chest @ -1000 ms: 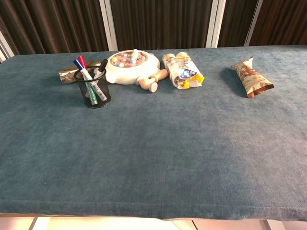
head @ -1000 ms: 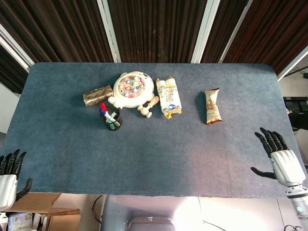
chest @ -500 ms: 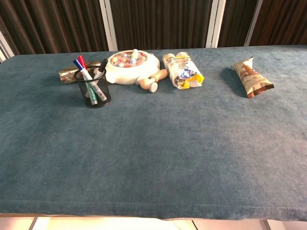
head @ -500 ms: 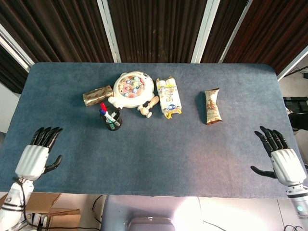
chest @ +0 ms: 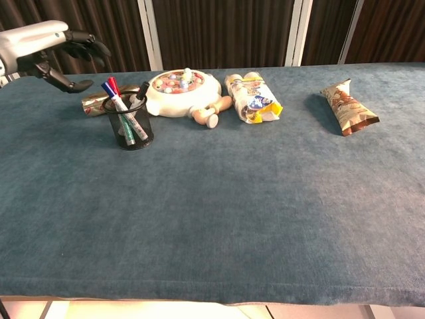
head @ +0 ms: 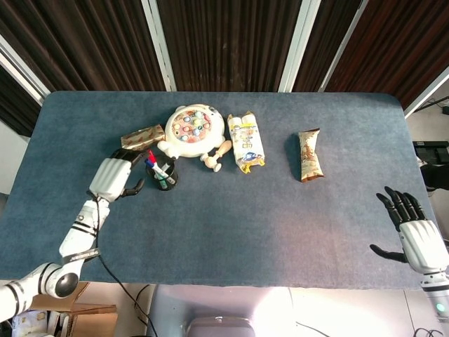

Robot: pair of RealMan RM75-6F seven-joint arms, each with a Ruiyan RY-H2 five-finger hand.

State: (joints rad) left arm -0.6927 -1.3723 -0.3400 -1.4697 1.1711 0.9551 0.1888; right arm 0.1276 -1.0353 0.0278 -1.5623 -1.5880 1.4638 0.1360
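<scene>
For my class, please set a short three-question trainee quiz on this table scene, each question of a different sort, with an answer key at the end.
1. True or false: the left hand is gripping a marker from the mesh pen cup.
2. Multiple choice: which thing lies nearest the right hand? A) gold wrapped bar B) brown snack packet C) round fishing toy
3. Fill in: the small wooden toy mallet lies between the round fishing toy and the ____ snack pack.

Key
1. False: the hand hovers beside the cup, fingers apart, holding nothing.
2. B.
3. Yellow-and-white.
</scene>
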